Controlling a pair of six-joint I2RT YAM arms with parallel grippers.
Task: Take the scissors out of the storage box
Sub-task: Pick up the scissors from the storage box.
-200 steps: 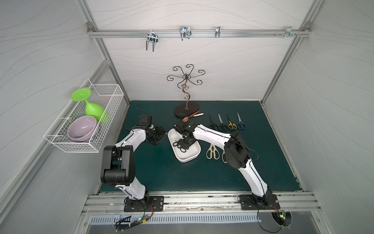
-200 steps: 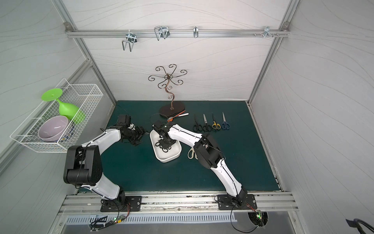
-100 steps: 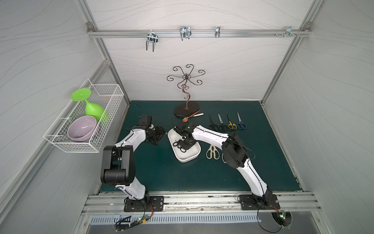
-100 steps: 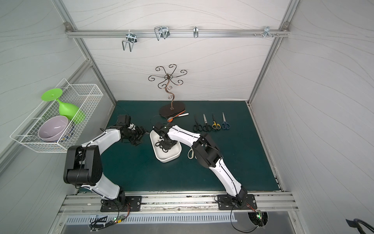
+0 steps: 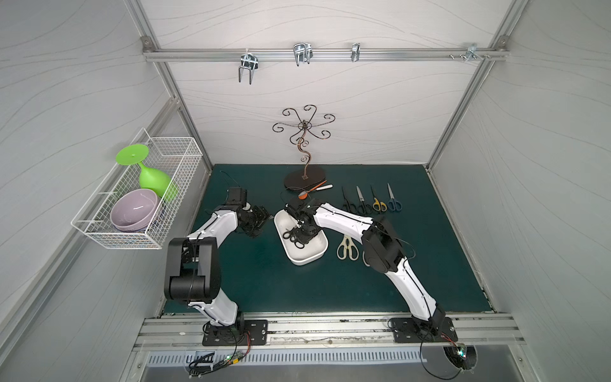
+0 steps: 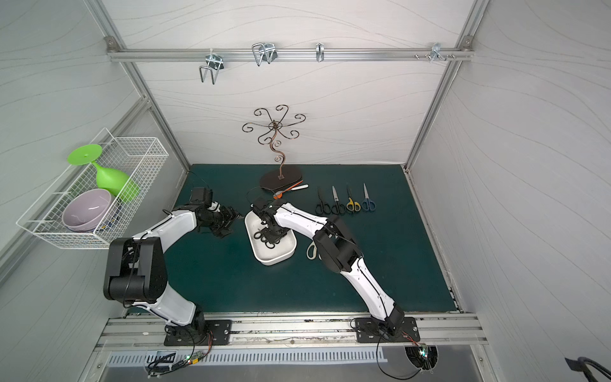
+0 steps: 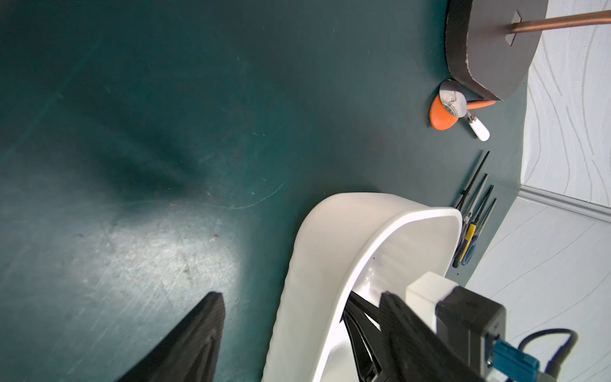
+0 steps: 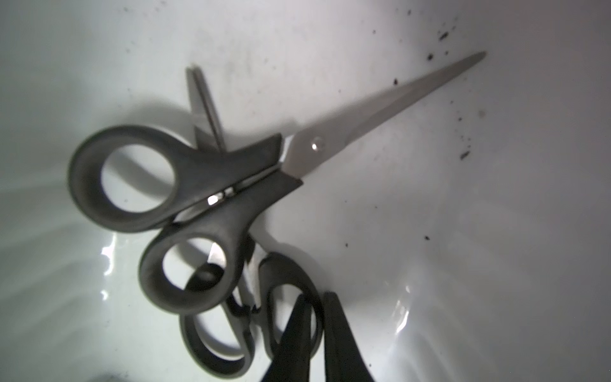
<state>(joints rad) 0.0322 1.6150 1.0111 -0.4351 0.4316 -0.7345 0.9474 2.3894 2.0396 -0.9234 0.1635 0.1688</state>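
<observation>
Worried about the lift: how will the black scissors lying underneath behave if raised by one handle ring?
The lower scissors look rigid. Pinched off-centre by the right gripper, they will probably swing blades-down. The bigger black scissors lying across them may drag or slide.

The right gripper [image 8: 316, 307] has closed its jaws from partly open and now pinches a handle ring of the small black scissors [image 8: 284, 264] in the box [image 5: 307, 259]
</observation>
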